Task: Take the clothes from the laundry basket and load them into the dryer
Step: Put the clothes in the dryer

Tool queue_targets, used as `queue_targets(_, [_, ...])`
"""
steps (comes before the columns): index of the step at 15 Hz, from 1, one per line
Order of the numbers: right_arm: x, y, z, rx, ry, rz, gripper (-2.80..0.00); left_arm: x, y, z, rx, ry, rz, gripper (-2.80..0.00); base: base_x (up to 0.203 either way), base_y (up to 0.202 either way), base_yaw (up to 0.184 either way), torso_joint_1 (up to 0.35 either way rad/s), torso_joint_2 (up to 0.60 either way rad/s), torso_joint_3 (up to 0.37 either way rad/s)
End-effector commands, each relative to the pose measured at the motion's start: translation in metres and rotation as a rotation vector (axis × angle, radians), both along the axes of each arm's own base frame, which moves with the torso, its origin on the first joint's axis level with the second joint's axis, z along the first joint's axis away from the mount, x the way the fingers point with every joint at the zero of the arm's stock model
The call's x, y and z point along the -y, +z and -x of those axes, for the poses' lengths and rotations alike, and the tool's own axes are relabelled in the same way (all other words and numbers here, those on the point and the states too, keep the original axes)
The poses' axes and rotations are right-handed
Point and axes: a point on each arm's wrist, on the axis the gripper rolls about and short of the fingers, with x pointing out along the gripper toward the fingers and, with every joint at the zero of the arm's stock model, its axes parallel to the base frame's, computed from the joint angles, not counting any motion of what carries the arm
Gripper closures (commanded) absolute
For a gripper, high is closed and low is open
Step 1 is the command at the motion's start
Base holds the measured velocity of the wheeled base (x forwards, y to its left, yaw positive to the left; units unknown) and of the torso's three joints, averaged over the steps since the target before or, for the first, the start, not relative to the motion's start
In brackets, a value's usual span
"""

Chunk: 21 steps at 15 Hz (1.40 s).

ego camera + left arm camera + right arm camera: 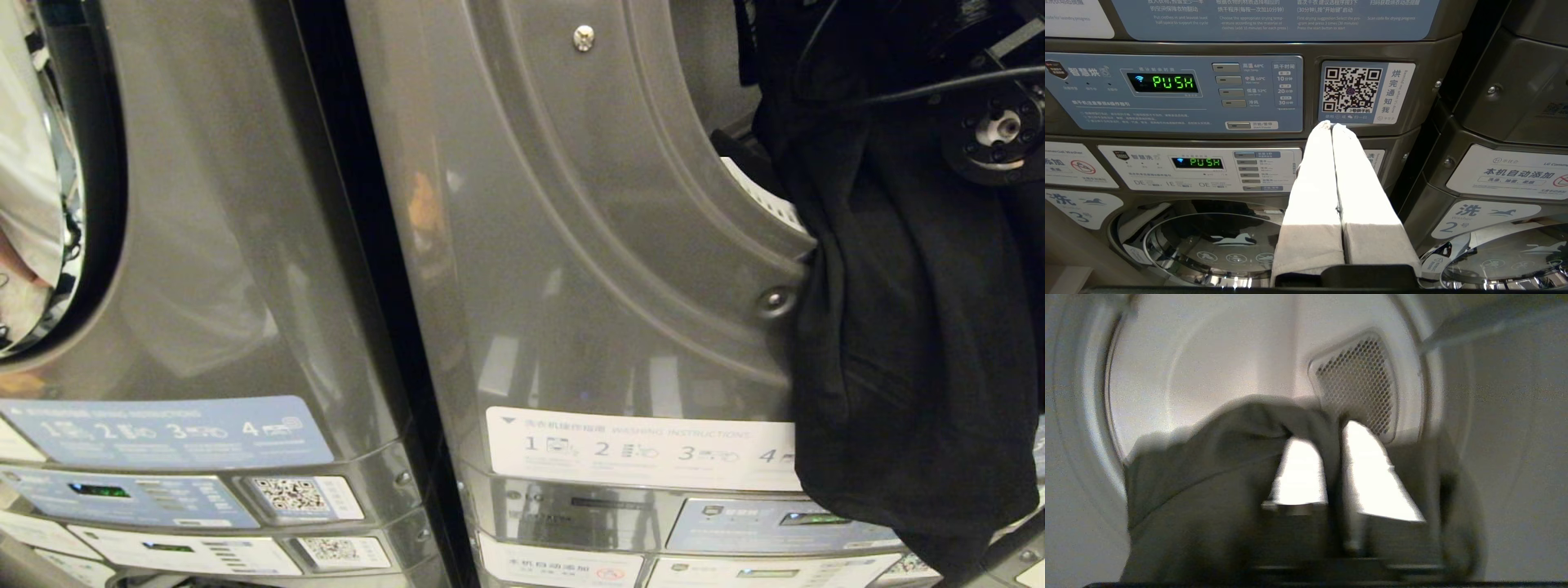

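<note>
Dryer drum (1216, 375) behind garment (1208, 477)

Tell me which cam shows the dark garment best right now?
Head view: the dark garment hangs in full down the dryer front from the drum opening. Right wrist view shows a wide blurred mass of it around the right gripper fingers, inside the drum. Left wrist view shows none of it.

The right gripper (1333, 465) is reaching forward with fabric pinched between its fingers. The left gripper (1332, 127) is resting parked, fingers pressed together.
</note>
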Motion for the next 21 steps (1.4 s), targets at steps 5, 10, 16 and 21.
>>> queue_targets(5, [0.002, 0.0, 0.001, -0.037, 0.015, 0.008, -2.8, 0.0, 0.0, 0.0, 0.001, 0.0, 0.0, 0.0, 0.0, 0.0, 0.0, 0.0, 0.0, 0.0])
queue_targets(10, [0.014, 0.025, 0.053, -0.212, 0.108, -0.046, -2.8, 0.0, 0.0, 0.0, -0.001, 0.0, 0.0, 0.0, 0.0, 0.0, 0.0, 0.0, 0.0, 0.0])
queue_targets(16, [0.018, 0.056, 0.163, -0.309, 0.331, -0.16, -2.8, 0.0, 0.0, 0.0, 0.001, 0.0, 0.0, 0.0, 0.0, 0.0, 0.0, 0.0, 0.0, 0.0])
queue_targets(21, [0.034, 0.034, 0.218, -0.394, 0.358, -0.149, -2.8, 0.0, 0.0, 0.0, 0.001, 0.0, 0.0, 0.0, 0.0, 0.0, 0.0, 0.0, 0.0, 0.0])
